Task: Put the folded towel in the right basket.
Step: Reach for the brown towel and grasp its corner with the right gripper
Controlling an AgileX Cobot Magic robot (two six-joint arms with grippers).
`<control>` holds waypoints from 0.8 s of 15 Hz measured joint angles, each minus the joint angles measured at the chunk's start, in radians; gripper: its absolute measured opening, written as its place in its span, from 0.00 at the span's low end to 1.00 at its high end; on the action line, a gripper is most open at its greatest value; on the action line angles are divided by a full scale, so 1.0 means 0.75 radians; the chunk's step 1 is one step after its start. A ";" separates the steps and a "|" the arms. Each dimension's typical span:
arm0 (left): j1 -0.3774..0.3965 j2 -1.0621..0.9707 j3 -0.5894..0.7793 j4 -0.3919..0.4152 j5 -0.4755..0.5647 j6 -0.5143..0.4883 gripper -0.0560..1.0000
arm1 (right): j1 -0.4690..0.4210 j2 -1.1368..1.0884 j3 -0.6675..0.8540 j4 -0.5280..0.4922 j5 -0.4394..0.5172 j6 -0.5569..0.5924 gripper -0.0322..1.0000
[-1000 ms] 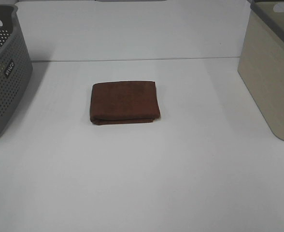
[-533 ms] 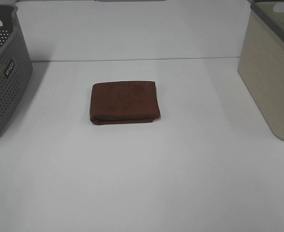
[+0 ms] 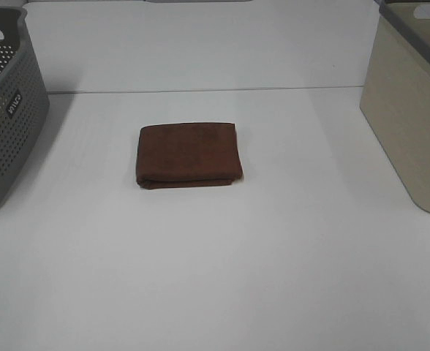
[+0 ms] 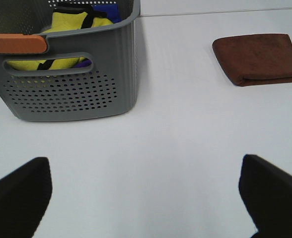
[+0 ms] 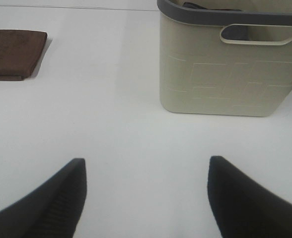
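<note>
The folded brown towel (image 3: 189,154) lies flat on the white table, a little left of the middle; it also shows in the left wrist view (image 4: 260,58) and the right wrist view (image 5: 13,53). The beige basket (image 3: 412,110) stands at the right edge and shows in the right wrist view (image 5: 225,69). Neither arm shows in the exterior high view. My left gripper (image 4: 146,198) is open and empty over bare table, well short of the towel. My right gripper (image 5: 146,198) is open and empty, in front of the beige basket.
A grey perforated basket (image 3: 3,110) stands at the left edge; in the left wrist view (image 4: 71,84) it holds yellow and blue items. The table's back edge (image 3: 200,91) runs behind the towel.
</note>
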 joint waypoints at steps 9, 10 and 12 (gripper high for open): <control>0.000 0.000 0.000 0.000 0.000 0.000 0.97 | 0.000 0.000 0.000 0.003 0.000 0.000 0.67; 0.000 0.000 0.000 0.000 0.000 0.000 0.97 | 0.000 0.000 0.000 0.003 0.000 0.000 0.67; 0.000 0.000 0.000 0.000 0.000 0.000 0.97 | 0.000 0.000 0.000 0.005 0.000 0.000 0.67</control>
